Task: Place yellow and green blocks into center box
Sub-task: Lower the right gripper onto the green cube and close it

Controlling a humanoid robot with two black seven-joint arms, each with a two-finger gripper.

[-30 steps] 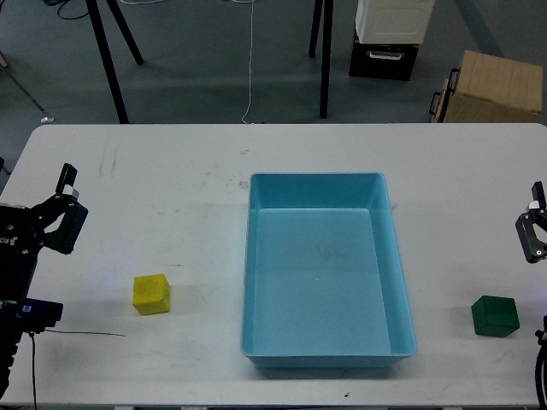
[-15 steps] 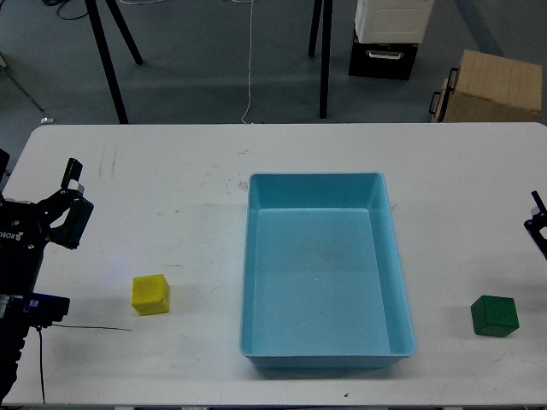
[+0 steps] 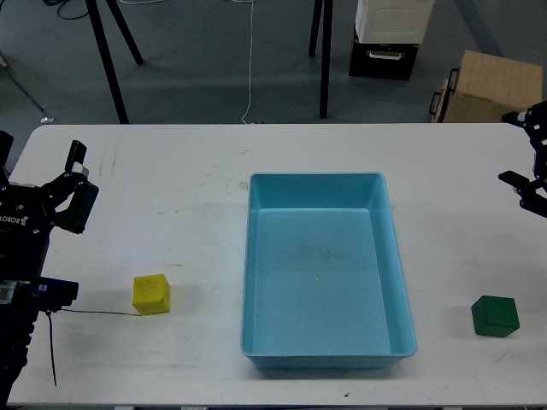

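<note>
Head view. The blue box sits at the center of the white table with its long side running near to far. Its interior shows only the bare floor; neither block is inside.

The yellow block rests on the table to the left of the box, near the front edge and well apart from the box wall. The green block rests to the right of the box, also toward the near edge and well apart from the box.

The left gripper hovers at the far-left side of the table, beyond the yellow block and not touching it. Its fingers appear spread and hold nothing. The right gripper is at the right frame edge, farther back than the green block and well apart from it (its fingers are spread and hold nothing).

Task status, as judged: no block has been placed. Both pick-and-place cycles remain, yellow and green alike.
</note>
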